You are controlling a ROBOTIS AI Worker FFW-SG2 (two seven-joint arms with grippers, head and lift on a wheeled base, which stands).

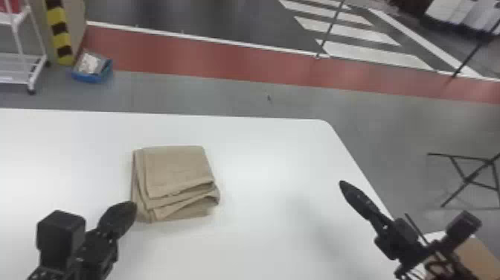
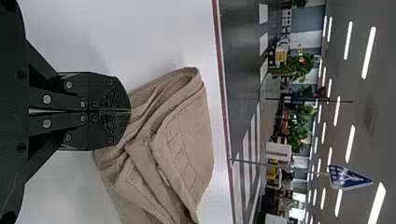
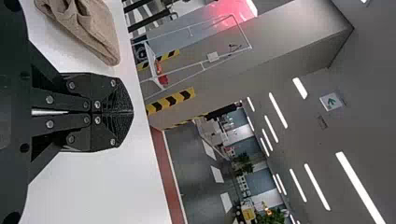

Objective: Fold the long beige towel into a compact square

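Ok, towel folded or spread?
Folded: the towel lies as a compact, roughly square stack, several layers showing along its near edge.

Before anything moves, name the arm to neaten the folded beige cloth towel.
Left, probably: the black left gripper is by the towel's near left corner; the black right gripper hangs near the white table's right edge.

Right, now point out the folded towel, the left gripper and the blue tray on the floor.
Towel (image 1: 178,167): head view, on its top layer.
Left gripper (image 2: 130,111): left wrist view, midway between its fingertips.
Blue tray (image 1: 89,78): head view, on its front side.
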